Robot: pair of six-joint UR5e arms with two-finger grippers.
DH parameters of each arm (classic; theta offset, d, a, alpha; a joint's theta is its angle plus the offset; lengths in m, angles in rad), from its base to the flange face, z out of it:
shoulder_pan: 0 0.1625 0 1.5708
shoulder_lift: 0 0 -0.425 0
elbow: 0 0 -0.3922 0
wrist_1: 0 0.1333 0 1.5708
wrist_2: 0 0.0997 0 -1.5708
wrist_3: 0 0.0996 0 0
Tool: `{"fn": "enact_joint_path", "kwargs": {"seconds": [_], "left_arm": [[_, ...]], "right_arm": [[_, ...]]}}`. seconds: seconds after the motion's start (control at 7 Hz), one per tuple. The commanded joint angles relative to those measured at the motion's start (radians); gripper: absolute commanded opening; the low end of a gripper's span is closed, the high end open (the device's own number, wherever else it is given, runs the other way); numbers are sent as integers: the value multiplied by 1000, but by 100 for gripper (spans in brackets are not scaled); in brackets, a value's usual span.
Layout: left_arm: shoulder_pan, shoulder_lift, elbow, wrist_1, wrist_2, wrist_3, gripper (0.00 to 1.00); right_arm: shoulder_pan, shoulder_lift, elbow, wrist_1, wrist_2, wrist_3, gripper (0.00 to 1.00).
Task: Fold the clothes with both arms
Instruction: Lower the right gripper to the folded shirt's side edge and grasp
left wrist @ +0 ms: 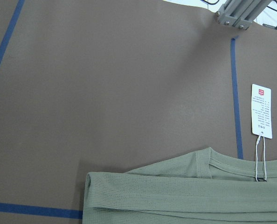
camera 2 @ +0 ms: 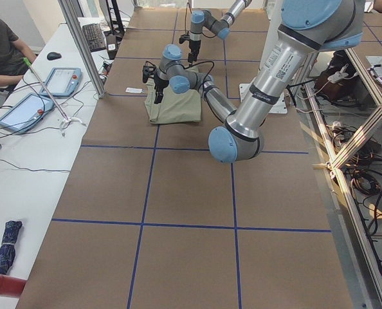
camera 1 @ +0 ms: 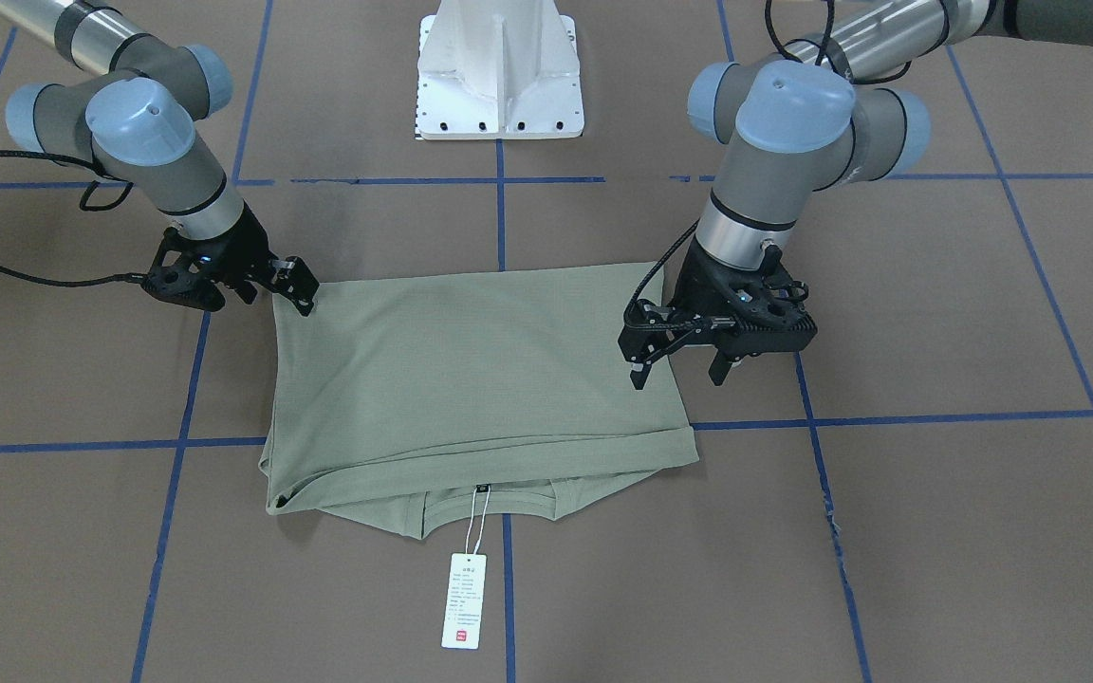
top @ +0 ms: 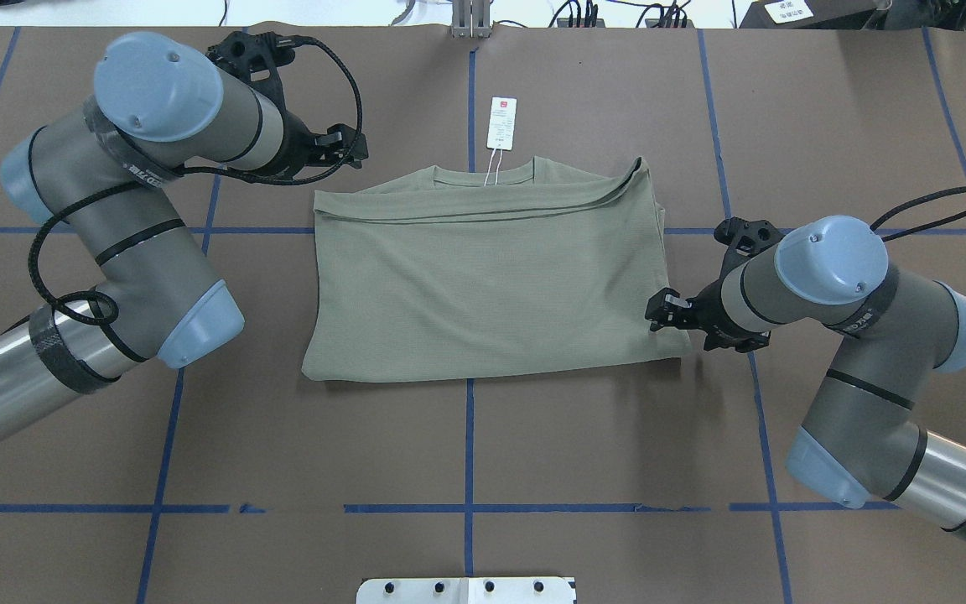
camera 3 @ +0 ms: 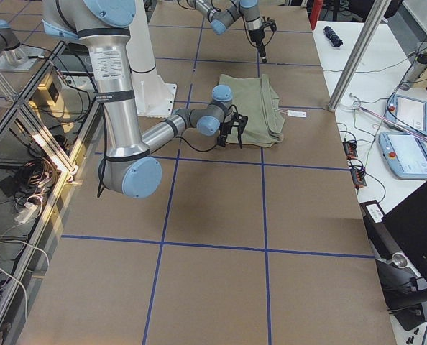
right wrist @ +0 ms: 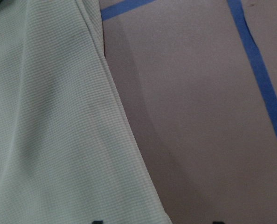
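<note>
Front view: your shirt (camera 1: 471,379) lies folded on the table (camera 1: 935,531), out from the pedestal (camera 1: 499,85). It is likely soft and floppy, so pinch corners. The left gripper (camera 1: 678,377) hovers, jaws apart; the right gripper (camera 1: 304,298), also spread, meets the pedestal-side corner. Overhead: the hang tag (top: 501,123), farthest from the pedestal, has unreadable print.

Sage-green shirt (top: 487,281), folded flat

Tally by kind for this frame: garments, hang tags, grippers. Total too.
Garments: 1, the sage-green shirt
Hang tags: 1, the white hang tag
Grippers: 2, the left gripper and the right gripper
Total: 4
</note>
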State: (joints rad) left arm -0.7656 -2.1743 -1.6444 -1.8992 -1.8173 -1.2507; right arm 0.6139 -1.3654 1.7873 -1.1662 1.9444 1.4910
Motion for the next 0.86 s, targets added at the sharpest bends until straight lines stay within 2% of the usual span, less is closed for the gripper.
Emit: {"fn": "enact_joint_path", "kwargs": {"seconds": [0.0, 0.29, 0.43, 0.57, 0.71], "left_arm": [[0, 1, -2, 0, 1, 1, 100], [0, -12, -3, 0, -2, -7, 99], [0, -12, -5, 0, -2, -9, 99], [0, -7, -12, 0, -2, -9, 99], [0, -2, -14, 0, -1, -9, 99]], "right_arm": [[-5, -1, 4, 0, 5, 0, 0], [-10, -26, 21, -6, 24, -1, 0], [-32, -94, 103, -6, 24, -1, 0], [-63, -210, 230, -6, 24, -1, 0], [-115, -298, 318, -6, 21, 9, 0]]}}
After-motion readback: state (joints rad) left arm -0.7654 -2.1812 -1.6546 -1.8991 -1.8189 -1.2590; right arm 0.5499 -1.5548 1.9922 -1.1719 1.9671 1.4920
